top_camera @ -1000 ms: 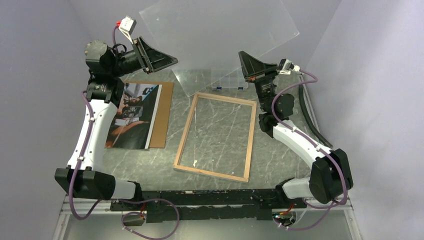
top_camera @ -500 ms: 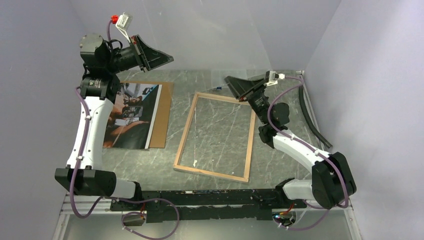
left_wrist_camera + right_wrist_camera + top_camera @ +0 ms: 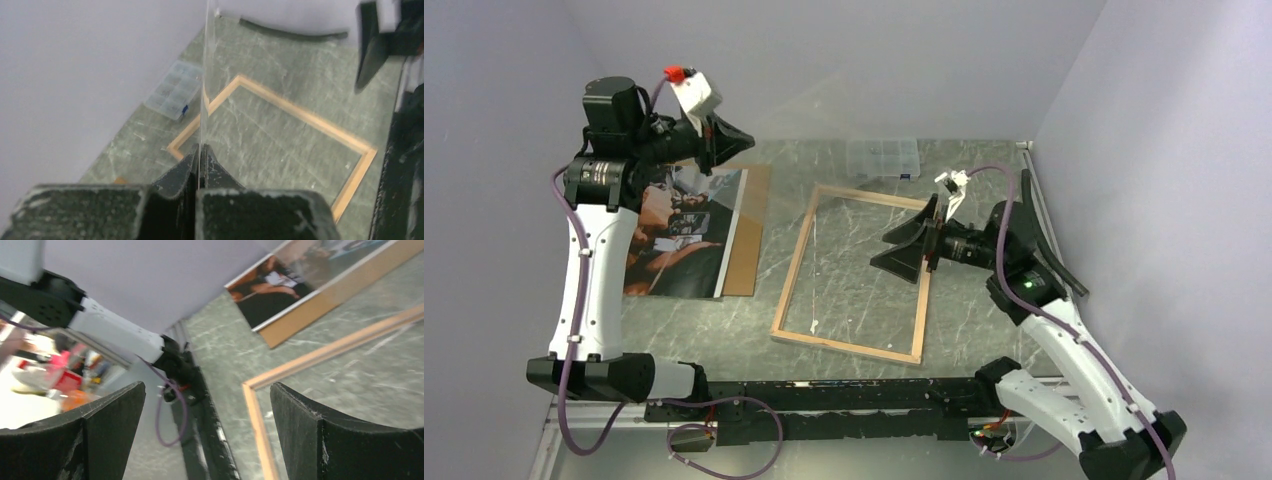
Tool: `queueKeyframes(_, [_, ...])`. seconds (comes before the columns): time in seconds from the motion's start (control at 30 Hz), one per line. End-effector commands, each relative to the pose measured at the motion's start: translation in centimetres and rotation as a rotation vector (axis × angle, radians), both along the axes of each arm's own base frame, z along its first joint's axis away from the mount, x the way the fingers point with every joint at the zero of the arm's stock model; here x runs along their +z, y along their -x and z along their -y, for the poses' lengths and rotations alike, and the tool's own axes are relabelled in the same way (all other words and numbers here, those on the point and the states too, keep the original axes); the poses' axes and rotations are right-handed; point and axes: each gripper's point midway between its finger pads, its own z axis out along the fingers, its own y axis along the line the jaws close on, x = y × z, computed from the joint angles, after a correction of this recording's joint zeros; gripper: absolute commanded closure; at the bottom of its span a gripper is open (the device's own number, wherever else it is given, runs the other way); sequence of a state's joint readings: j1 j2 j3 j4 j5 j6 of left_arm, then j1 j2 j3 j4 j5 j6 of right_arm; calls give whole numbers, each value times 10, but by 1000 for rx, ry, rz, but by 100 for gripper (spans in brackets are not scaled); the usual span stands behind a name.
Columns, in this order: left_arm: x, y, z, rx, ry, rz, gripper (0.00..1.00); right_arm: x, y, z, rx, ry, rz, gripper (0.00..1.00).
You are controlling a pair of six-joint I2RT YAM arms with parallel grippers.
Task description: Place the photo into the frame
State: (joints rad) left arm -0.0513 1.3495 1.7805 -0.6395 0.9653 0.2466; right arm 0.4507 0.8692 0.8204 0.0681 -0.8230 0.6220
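The photo (image 3: 686,228) lies face up at the left of the table, on the brown backing board (image 3: 746,235). The frame (image 3: 795,268) lies in the middle with its light wood back up, and bare table shows through it. My left gripper (image 3: 742,134) is raised over the photo's far end and shut on a corner of a clear pane (image 3: 205,75), which shows edge-on in the left wrist view. My right gripper (image 3: 906,243) stands wide open high above the frame's right rail (image 3: 340,346), with nothing between its fingers (image 3: 300,430).
A small clear compartment box (image 3: 882,158) sits at the back of the table beyond the frame. A black tube (image 3: 290,32) runs along the right wall. Grey walls close in the table on three sides.
The right gripper has let go of the pane, opened wide and swung down over the frame's right rail. The left gripper has shut on the pane and now holds it alone.
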Motion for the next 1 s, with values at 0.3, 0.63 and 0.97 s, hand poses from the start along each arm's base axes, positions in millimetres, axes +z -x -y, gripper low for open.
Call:
queueKeyframes(0.3, [-47,86,25,-310,-372,281,97,53,-38,39,-211,329,667,0])
queueKeyframes(0.63, [-54,107,33,-379,-434,325,97,25,-66,22,-38,289,789,3])
queueKeyframes(0.97, [-52,109,33,-371,-428,335,97,11,-48,10,167,125,737,12])
